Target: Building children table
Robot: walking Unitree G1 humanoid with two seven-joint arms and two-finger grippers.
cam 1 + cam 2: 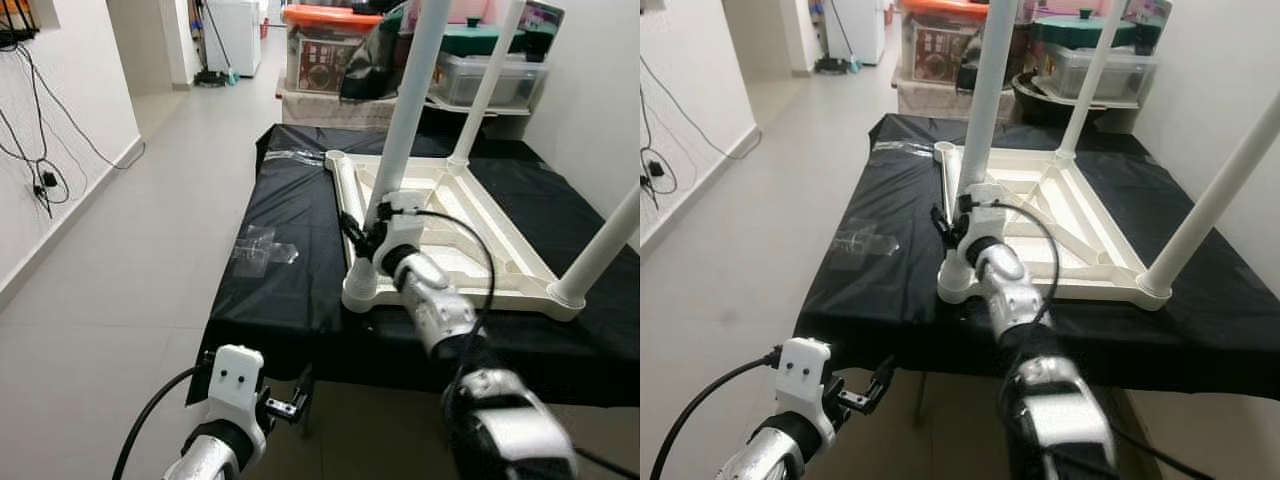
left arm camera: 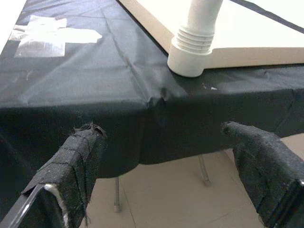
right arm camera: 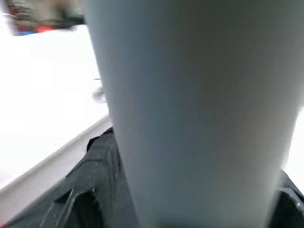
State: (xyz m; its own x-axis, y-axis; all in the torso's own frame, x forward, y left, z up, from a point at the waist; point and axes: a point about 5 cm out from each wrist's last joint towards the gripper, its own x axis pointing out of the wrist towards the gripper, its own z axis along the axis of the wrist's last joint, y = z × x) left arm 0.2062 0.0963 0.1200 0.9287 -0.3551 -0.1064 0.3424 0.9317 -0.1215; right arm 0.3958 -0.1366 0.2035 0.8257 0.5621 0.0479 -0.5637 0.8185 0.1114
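Three legs upright on upturned white table (image 1: 470,215); right gripper (image 1: 362,238) apparently clamped on near leg (image 1: 408,110); left gripper (image 1: 292,400) low, jaws apart.

even, bright indoor light fills the head views, with soft sheen on the grey floor tiles (image 1: 130,250) and dull highlights on the black cover (image 1: 290,270). shadows are faint. the near arms bulge and smear slightly at the lower edge. the left wrist view is sharp, its fingers (image 2: 76,166) softer. the right wrist view is blurred, the white table leg (image 3: 190,109) too close, and washed out behind.
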